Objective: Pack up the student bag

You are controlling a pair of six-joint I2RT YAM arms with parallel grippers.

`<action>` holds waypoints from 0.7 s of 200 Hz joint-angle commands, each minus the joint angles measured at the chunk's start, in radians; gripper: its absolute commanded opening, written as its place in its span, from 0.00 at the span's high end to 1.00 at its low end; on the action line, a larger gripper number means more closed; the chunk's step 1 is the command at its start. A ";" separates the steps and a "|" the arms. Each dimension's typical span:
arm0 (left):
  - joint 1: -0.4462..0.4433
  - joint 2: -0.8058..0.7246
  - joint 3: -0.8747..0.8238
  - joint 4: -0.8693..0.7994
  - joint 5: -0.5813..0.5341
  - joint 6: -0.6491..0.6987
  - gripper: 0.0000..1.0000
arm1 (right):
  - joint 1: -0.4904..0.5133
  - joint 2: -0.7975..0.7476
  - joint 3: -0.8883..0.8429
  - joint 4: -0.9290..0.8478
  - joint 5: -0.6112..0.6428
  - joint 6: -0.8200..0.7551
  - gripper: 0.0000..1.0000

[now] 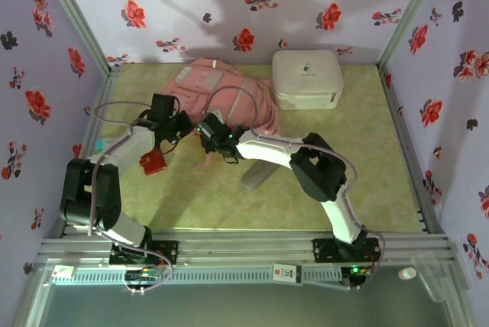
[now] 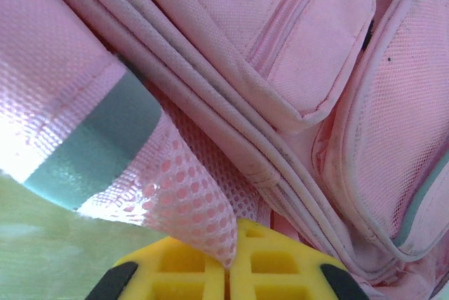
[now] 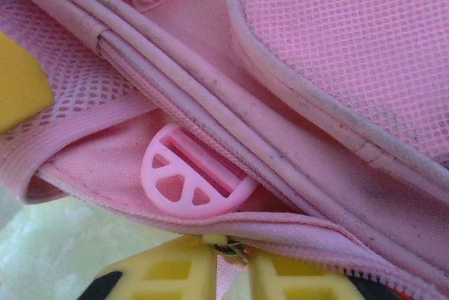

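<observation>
Pink fabric marks the student bag (image 1: 229, 94), which is laid flat towards the far side of the worktop (image 1: 344, 174), just beside a white hard case (image 1: 307, 79). Both arms are reached in to its near edge.

In the left wrist view the left gripper (image 2: 228, 275) is seen with its fingers together, pinched on a corner of the bag's pink mesh (image 2: 189, 202). In the right wrist view the right gripper (image 3: 228, 272) is drawn in around a small metal zip pull (image 3: 226, 248) at the end of a line of zip teeth. The pull and its pink tab are held between the fingers, so a grip on it is judged to be made or all but made. A pink plastic buckle (image 3: 189, 181) is lying just above the pull.

The zip beside the pull appears to be closed, and no opened compartment can be made out. A small red object (image 1: 153, 161) and a grey oblong object (image 1: 256, 176) are left on the worktop near the arms. Whether these are meant for the bag cannot be told. The task is therefore judged to be at an early stage: the bag is being steadied and its zip taken hold of, while opening, loading and closing are all left to be done.
</observation>
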 commanded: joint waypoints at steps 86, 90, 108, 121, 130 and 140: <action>-0.003 -0.035 0.028 -0.039 -0.078 0.061 1.00 | -0.042 -0.214 -0.275 -0.012 0.201 0.091 0.90; -0.001 -0.033 0.028 -0.038 -0.077 0.062 1.00 | -0.046 -0.226 -0.291 -0.011 0.201 0.093 0.90; 0.001 -0.025 0.030 -0.039 -0.077 0.069 1.00 | -0.069 -0.262 -0.341 -0.025 0.202 0.099 0.90; 0.001 -0.022 0.030 -0.039 -0.081 0.070 1.00 | -0.093 -0.290 -0.374 -0.031 0.198 0.105 0.90; 0.003 -0.021 0.032 -0.039 -0.079 0.073 1.00 | -0.109 -0.309 -0.397 -0.027 0.189 0.106 0.90; 0.002 -0.018 0.035 -0.040 -0.079 0.076 1.00 | -0.124 -0.325 -0.411 -0.026 0.179 0.104 0.90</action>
